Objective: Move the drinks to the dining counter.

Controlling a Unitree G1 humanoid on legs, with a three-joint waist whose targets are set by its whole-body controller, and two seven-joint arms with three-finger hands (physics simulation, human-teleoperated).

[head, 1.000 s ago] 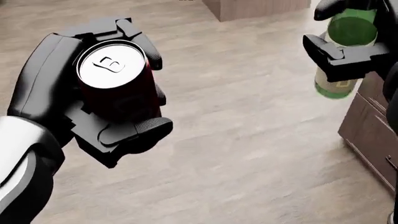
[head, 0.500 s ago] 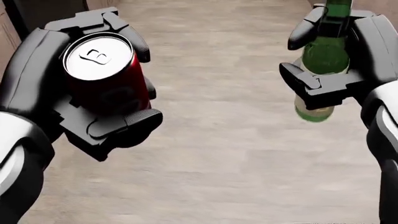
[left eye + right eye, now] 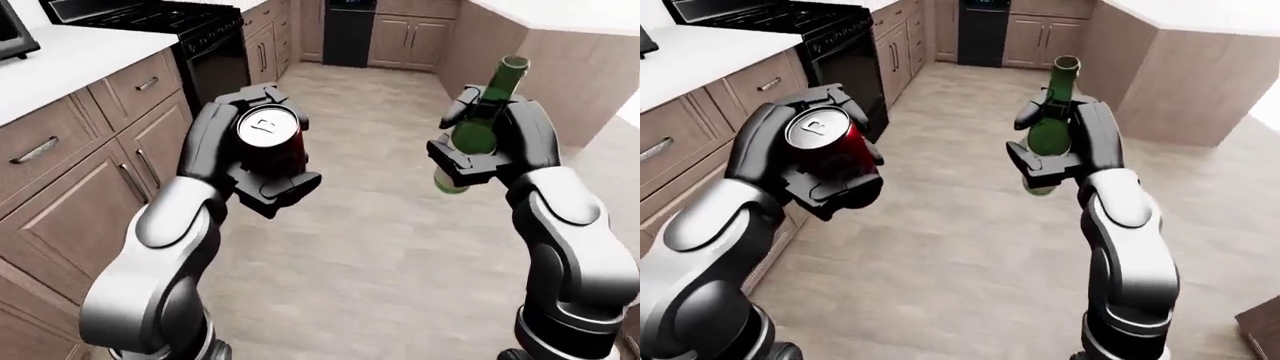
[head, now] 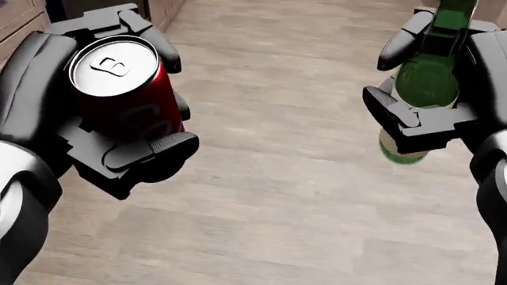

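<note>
While you crossed the wood floor [image 3: 380,247] between the cabinets [image 3: 90,142] and the counter [image 3: 1180,67] at the view's upper right, both drinks rode in the air; your right hand [image 3: 495,150] was closed round the green bottle [image 3: 478,124], your left hand [image 3: 250,161] wrapped the red can [image 4: 126,89]; you did best to keep both upright, grips firm, steps smooth.

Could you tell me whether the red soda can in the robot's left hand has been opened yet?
Unopened: the red soda can shows a silver lid with its pull tab lying flat and no opening, while the left hand grips it.
</note>
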